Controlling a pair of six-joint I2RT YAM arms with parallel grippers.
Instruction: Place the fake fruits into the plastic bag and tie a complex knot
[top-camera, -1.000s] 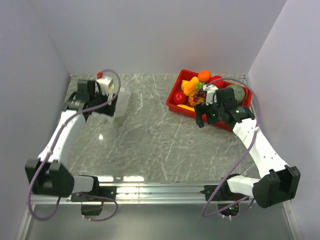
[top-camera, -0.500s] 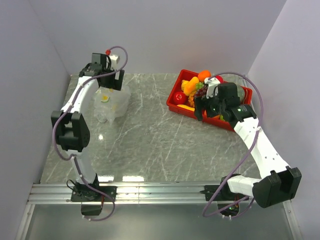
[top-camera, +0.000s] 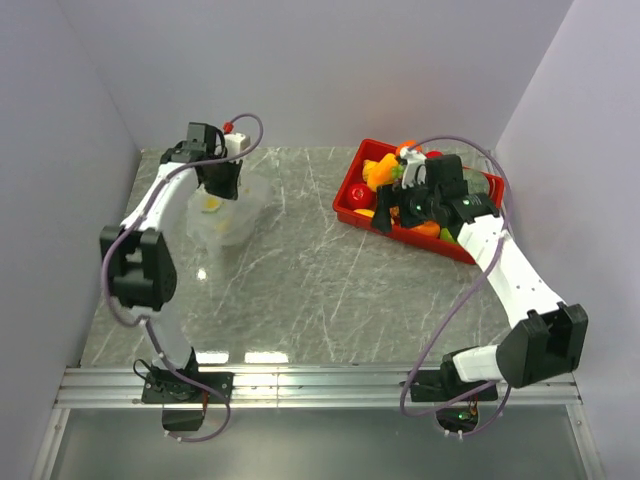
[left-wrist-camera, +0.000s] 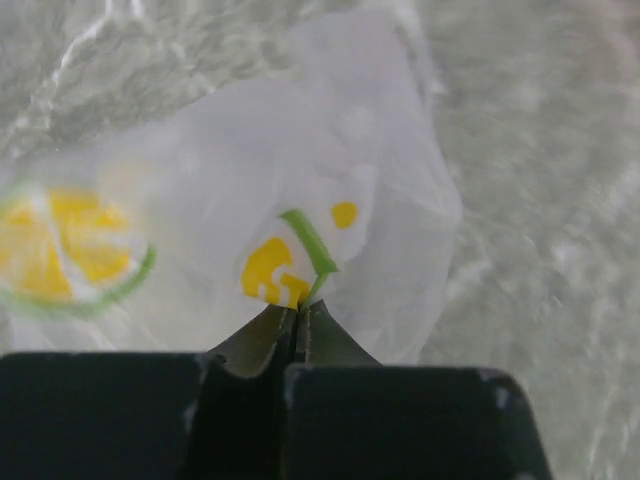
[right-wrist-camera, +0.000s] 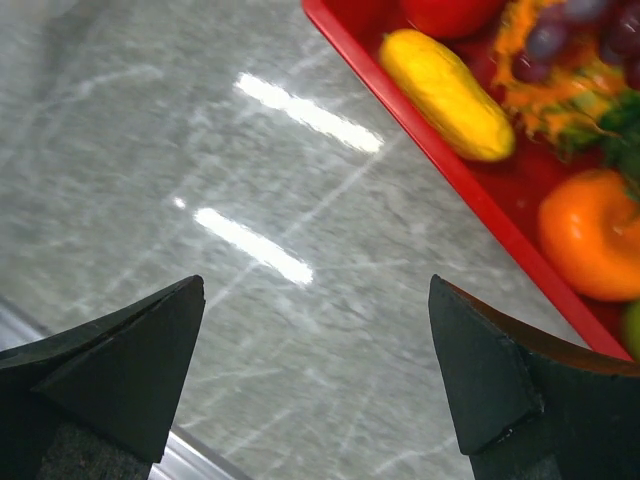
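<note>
The plastic bag (top-camera: 228, 215) lies crumpled at the back left of the table, clear film with yellow and green print (left-wrist-camera: 270, 270). My left gripper (top-camera: 222, 180) hangs over its far edge. Its fingers (left-wrist-camera: 296, 322) are shut on a fold of the film. The fake fruits sit in the red tray (top-camera: 347, 210) at the back right: a red one (top-camera: 358, 193), an orange one (right-wrist-camera: 590, 235), a long yellow one (right-wrist-camera: 445, 92) and purple grapes (right-wrist-camera: 545, 42). My right gripper (top-camera: 392, 215) hovers open over the tray's near left rim (right-wrist-camera: 470, 190), holding nothing. No knot is in view.
Grey walls close in the table on the left, back and right. A metal rail (top-camera: 320, 385) runs along the near edge between the arm bases. Bare marble (top-camera: 300, 270) lies between the bag and the tray.
My left arm swung across and down to the bag, and its gripper closed on the film, pulling the bag slightly right. My right gripper shifted left along the tray, staying open.
</note>
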